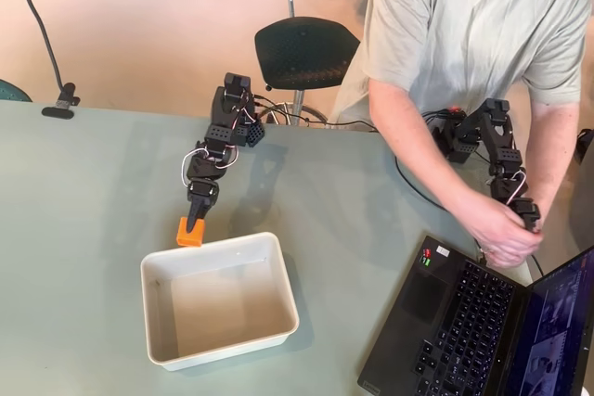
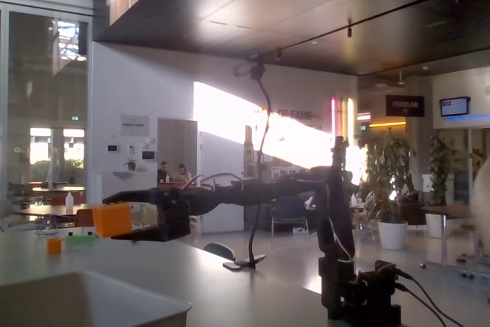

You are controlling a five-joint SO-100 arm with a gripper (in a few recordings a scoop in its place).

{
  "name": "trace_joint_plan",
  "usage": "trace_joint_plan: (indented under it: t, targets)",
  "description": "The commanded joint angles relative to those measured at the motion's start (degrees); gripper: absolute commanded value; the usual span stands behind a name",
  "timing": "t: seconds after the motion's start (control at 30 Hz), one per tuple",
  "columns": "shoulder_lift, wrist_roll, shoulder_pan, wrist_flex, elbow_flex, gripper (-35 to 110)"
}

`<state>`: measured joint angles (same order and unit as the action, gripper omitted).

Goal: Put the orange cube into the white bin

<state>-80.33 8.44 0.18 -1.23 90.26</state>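
One gripper [image 1: 192,226] pinches one orange cube [image 1: 189,234], held off the table in the fixed view, just beyond the upper-left rim of one white bin [image 1: 281,283], centre-left of the overhead view.

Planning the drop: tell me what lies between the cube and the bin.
Nothing. In the overhead view the cube, held in the gripper, sits just outside the bin's far-left rim. The fixed view shows the cube raised, with only air above the bin.

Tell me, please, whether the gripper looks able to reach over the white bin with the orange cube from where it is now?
Probably yes. The gripper is shut on the orange cube, held above the table just beside the white bin's far-left corner in the overhead view, with nothing between them.
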Motion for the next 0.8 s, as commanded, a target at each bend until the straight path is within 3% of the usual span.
trace_joint_plan:
  t: [0.0,0.2,0.57,0.77]
  targets:
    - [-0.44,0.44,-1.32,1.23,-2.29,21]
    - [0.53,0.44,-2.20,1.23,-2.29,22]
    - [1.05,0.44,-2.20,1.23,-2.29,50]
    - [0.26,0.44,-2.20,0.62,-2.29,52]
